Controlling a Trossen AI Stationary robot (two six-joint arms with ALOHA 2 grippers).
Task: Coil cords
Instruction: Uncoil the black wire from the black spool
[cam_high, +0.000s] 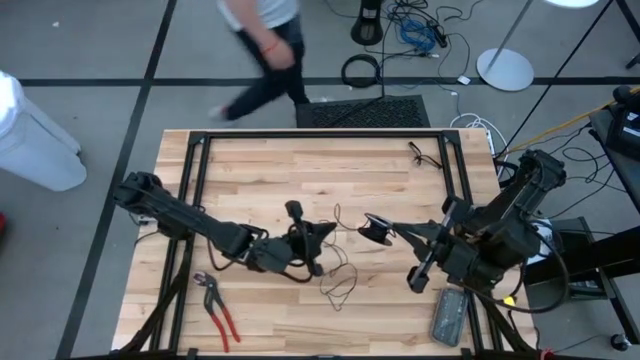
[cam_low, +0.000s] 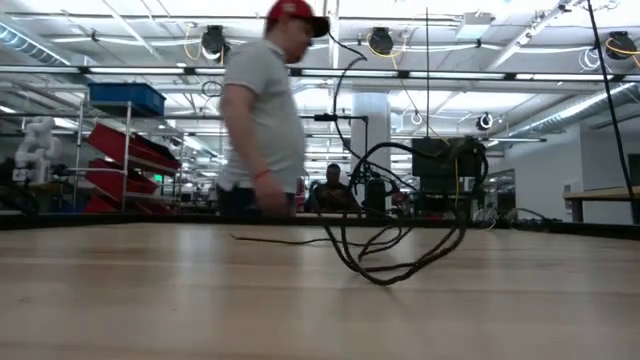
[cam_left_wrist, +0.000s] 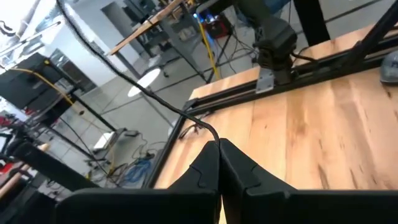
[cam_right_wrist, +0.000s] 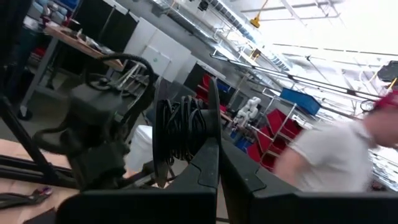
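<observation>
The thin black cord is partly wound into a small coil (cam_high: 374, 232) held above the table's middle by my right gripper (cam_high: 386, 233), which is shut on its spool. My left gripper (cam_high: 330, 234) stands just left of the coil, shut on a strand of the same cord (cam_left_wrist: 143, 87). The rest of the cord hangs down from the grippers and lies in loose loops (cam_high: 340, 278) on the wood, seen close in the low view as slack loops (cam_low: 400, 255). In the right wrist view the coil (cam_right_wrist: 181, 127) shows upright at the fingertips. My left gripper pinches a single strand of the cord (cam_left_wrist: 212, 134) between its two fingertips, coming nearly level from the table's left. The strand runs up and away from the fingers, clear of the table. My right gripper pinches the rim of the coil's black spool between its two fingers, level from the table's right. The coil stands upright, lifted clear of the table.
Red-handled pliers (cam_high: 218, 308) lie at the near left. A grey flat device (cam_high: 449, 316) lies at the near right, and a short dark cord (cam_high: 424, 155) at the far right. A black frame (cam_high: 190, 180) rims the table. A person (cam_high: 265, 50) walks past the far edge.
</observation>
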